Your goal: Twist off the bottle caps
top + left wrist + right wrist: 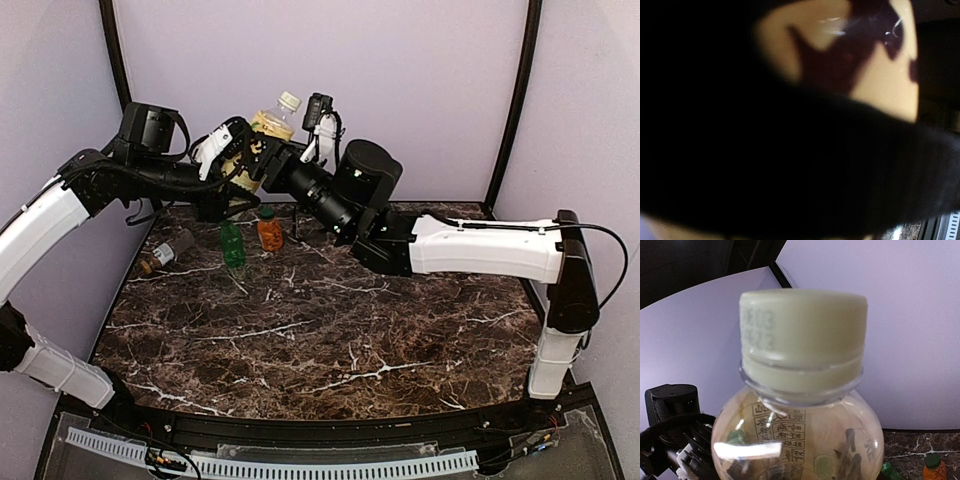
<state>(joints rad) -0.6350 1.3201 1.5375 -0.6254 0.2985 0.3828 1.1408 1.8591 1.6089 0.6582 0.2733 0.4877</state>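
Holding the yellow bottle (262, 140) above the table (330, 330), the left gripper (232, 158) is clamped on the bottle's body at upper centre of the top view. The left wrist view agrees: a dark, blurred finger (790, 165) lies across the pale label. The bottle leans, with its cap (289, 100) toward the upper right.

The right gripper (322, 125) sits at the bottle's upper body, below the cap. Its fingers are absent from the right wrist view, and the top view does not settle their spread, so I cannot tell its opening.

Below the held bottle, the green bottle (232, 243) and orange bottle (269, 230) stand upright side by side. The clear bottle (165, 252) lies on its side at the left.

Handling, as judged:
- The bottle looks empty, so it is light in weight.
- Its walls look thin and will likely give under a hard squeeze.
- The glossy label may slip in the grip.
- The cap is stiff plastic with a fairly smooth side wall.
- The ring beneath the cap appears unbroken, so the first turn will probably need the most torque.

Recommended hold: take the cap on opposite sides of its wall, above the ring. The body grip should stay on the wide section to resist twisting.
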